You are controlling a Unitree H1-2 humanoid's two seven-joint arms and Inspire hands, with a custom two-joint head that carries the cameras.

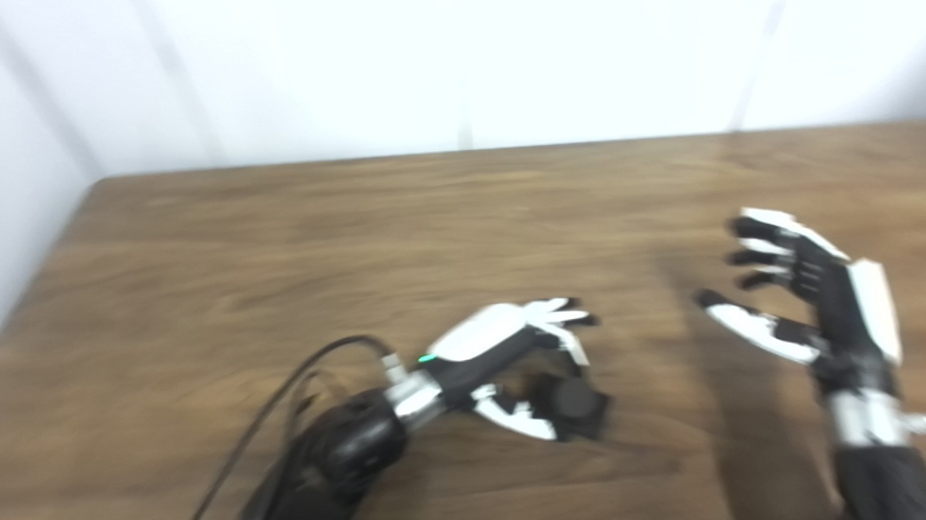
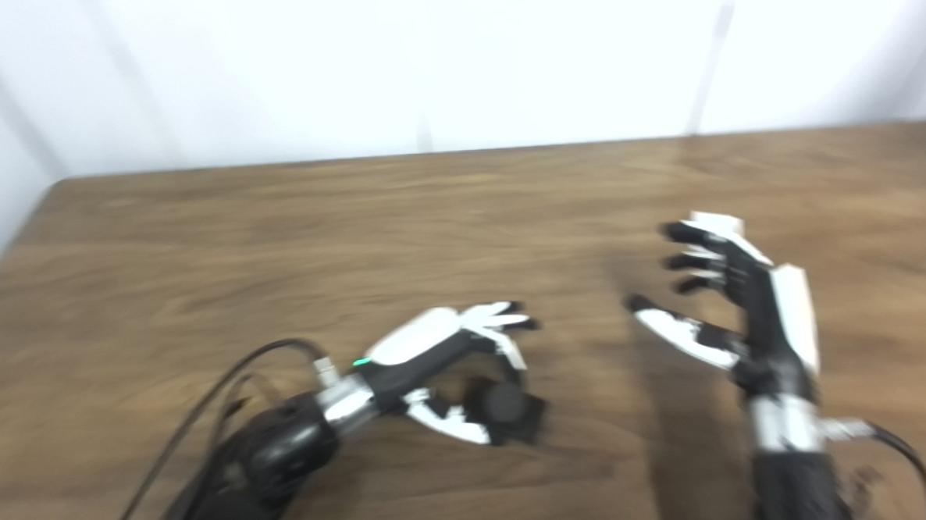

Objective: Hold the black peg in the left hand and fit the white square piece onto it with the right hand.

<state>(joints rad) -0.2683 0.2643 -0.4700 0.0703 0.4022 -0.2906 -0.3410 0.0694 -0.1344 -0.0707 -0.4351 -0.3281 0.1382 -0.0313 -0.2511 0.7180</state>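
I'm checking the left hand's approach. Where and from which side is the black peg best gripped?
The black peg looks like a round stub on a dark flat base lying on the table, though blur hides detail. Grip the base edges, coming from above and its left, where the left hand already curls around it, leaving the stub free.

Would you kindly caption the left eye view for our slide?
Left hand curled around the black peg on the table; right hand open, holding nothing.
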